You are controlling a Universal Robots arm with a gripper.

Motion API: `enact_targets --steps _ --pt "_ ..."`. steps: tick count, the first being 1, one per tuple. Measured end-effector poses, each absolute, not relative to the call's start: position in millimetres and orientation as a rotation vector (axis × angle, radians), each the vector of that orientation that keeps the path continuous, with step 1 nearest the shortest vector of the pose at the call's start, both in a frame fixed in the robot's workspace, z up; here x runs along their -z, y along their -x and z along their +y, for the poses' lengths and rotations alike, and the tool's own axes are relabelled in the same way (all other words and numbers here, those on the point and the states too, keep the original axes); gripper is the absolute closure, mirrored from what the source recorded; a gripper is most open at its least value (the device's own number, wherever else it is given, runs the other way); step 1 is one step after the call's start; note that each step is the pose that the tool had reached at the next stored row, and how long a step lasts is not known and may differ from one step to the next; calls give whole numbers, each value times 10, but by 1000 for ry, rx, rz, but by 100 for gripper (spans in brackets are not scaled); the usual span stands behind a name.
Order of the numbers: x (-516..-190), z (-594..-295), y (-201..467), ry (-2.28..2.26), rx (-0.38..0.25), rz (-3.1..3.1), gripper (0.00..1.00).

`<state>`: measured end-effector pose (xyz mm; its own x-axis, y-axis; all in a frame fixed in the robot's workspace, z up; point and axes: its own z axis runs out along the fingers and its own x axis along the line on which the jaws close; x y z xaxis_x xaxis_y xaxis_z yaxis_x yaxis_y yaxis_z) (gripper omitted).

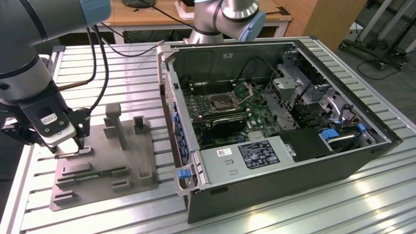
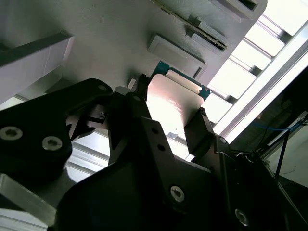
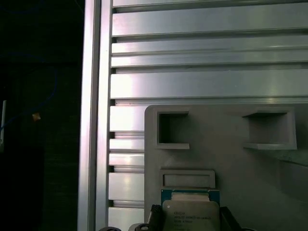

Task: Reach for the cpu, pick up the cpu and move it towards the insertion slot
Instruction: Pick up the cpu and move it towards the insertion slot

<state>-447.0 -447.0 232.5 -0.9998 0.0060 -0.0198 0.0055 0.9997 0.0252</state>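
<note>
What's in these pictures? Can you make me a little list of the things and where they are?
gripper: low over the grey tray, at the cpu
cpu: in the gripper, just above the grey tray, silver top up
grey tray: on the slatted table, at the exterior view's left
insertion slot: inside the open computer case, dark centre showing

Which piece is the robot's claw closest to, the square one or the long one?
The pale silver square cpu: the gripper is right at it, while the long green memory stick lies farther along the grey tray.
</note>
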Motion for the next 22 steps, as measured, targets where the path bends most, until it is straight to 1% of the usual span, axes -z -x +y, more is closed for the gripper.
enact_targets --steps 22 --pt "-2400 -4470 4471 -9 -39 3121 46"
